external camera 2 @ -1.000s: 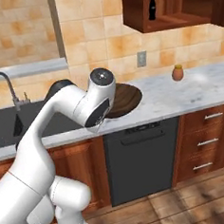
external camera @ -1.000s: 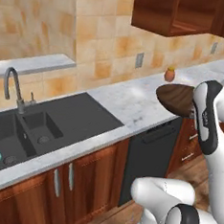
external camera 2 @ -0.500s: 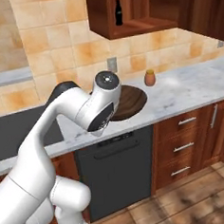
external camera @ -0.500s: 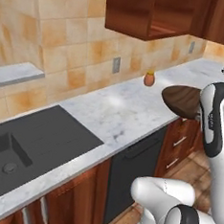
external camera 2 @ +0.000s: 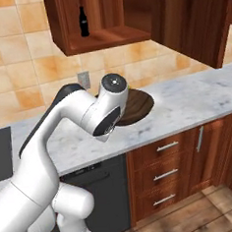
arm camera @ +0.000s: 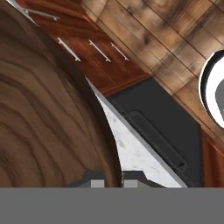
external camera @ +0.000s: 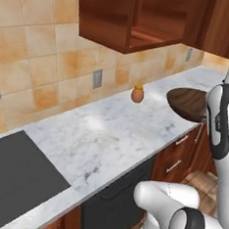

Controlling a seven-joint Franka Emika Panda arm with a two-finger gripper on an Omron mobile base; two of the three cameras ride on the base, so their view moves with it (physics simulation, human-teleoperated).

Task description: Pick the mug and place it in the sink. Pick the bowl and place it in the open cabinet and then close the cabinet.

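Note:
My gripper (arm camera: pixel 108 178) is shut on the rim of the dark brown wood-grain bowl (arm camera: pixel 43 109). I hold the bowl (external camera: pixel 186 104) level, just above the front part of the marble counter (external camera: pixel 109 135). In the right base view the bowl (external camera 2: pixel 137 106) pokes out from behind my hand. The open cabinet (external camera: pixel 129 29) hangs above and behind it, its shelf (external camera 2: pixel 102 39) at the top of the right base view. A dark corner of the sink (external camera: pixel 13 176) lies at the far left. The mug is out of view.
A small orange jar (external camera: pixel 137 94) stands by the tiled wall under the cabinet. A dark bottle (external camera 2: pixel 83 21) stands on the cabinet shelf. The open door panel (external camera 2: pixel 194 18) hangs to the right. Drawers (external camera 2: pixel 164 173) and a dark dishwasher front (external camera: pixel 114 200) sit below the counter.
The whole picture has shifted: the base has driven right along the counter, so the sink slid off to the left and the open cabinet came overhead. The bowl stays in my shut gripper.

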